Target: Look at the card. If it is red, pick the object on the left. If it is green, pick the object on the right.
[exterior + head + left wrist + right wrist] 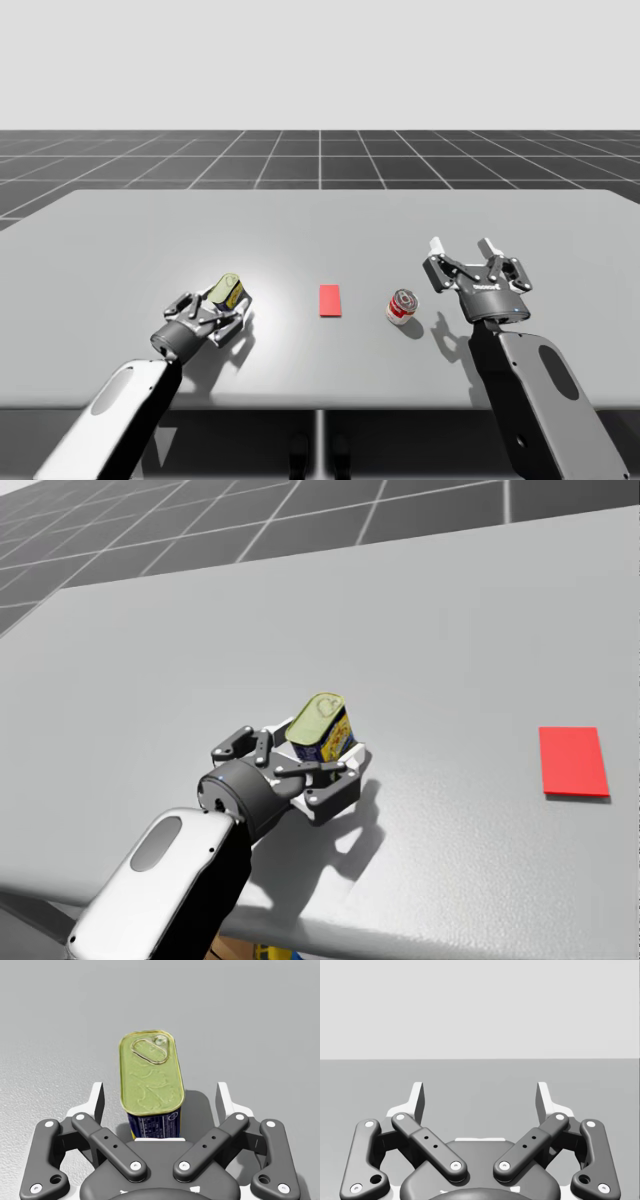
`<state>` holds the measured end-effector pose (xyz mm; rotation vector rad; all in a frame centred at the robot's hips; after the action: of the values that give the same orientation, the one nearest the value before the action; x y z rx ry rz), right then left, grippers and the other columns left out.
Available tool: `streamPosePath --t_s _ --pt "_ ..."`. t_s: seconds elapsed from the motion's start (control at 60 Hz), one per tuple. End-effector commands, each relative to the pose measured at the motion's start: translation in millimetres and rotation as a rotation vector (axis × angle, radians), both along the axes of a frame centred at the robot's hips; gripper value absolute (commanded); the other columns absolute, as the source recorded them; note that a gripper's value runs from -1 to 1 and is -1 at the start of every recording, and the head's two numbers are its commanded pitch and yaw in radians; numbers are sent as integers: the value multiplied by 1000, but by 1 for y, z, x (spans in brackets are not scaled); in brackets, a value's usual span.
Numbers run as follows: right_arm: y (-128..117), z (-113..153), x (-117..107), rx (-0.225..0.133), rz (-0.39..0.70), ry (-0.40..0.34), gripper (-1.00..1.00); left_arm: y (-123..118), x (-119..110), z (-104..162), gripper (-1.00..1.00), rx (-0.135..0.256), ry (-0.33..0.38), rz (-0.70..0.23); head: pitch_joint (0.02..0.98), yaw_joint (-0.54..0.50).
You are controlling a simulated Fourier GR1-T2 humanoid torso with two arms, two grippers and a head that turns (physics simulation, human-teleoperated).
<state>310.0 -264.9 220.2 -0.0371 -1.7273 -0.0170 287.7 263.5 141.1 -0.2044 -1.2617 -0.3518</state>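
Grey table (320,215) — red card (330,300) mid-surface — dark gridded floor (320,150) beyond

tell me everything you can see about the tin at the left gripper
The rectangular tin has rounded corners, a dull yellow-green metal lid with its pull tab in place, and dark blue sides with yellow label patches. It stands on end on the grey table, left of the red card. It sits between the fingers of my left gripper, which stand clear of it on both sides.
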Motion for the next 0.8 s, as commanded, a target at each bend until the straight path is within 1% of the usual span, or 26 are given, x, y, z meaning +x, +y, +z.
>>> streamPosePath --t_s 0.017,0.1,0.133,0.15,0.167,0.183,0.2,0.217,0.25,0.45,0.517,0.65,0.667,0.8 --pt "-1 1 0 0 -2 -3 -1000 -5 12 -2 -1000 4 7 10 794 372" --pt "-1 1 0 0 -3 -4 -1000 -5 14 -3 -1000 -1 13 17 793 371" --pt "-1 1 0 0 -3 -4 -1000 -5 14 -5 -971 8 14 15 792 371" --pt "-1 1 0 0 -4 -5 -1000 -5 14 -5 -720 10 14 16 791 371" --pt "-1 1 0 0 -4 -5 -1000 -5 13 -6 -530 10 14 14 791 370" --pt "-1 1 0 0 -4 -5 -1000 -4 13 -6 -268 8 19 13 790 370" --pt "-1 1 0 0 -4 -5 -1000 -4 13 -7 615 11 21 11 790 370" --pt "-1 1 0 0 -4 -6 -1000 -4 12 -8 941 13 25 7 790 370" --pt "-1 1 0 0 -5 -5 -1000 -4 11 -9 1000 20 32 1 788 369" --pt "-1 2 -1 -2 -8 -9 -1000 -7 7 -13 1000 44 47 -14 769 370" --pt "-2 2 -1 -1 -10 -10 -1000 -8 7 -14 1000 48 50 -19 744 371" --pt "-2 2 -1 -3 -12 -13 -1000 -9 6 -15 1000 57 51 -25 651 376" --pt "-2 2 -1 -4 -13 -13 -1000 -9 6 -16 1000 57 51 -26 624 377" --pt "-2 2 -1 -5 -15 -13 -1000 -9 5 -17 1000 62 51 -28 524 386"
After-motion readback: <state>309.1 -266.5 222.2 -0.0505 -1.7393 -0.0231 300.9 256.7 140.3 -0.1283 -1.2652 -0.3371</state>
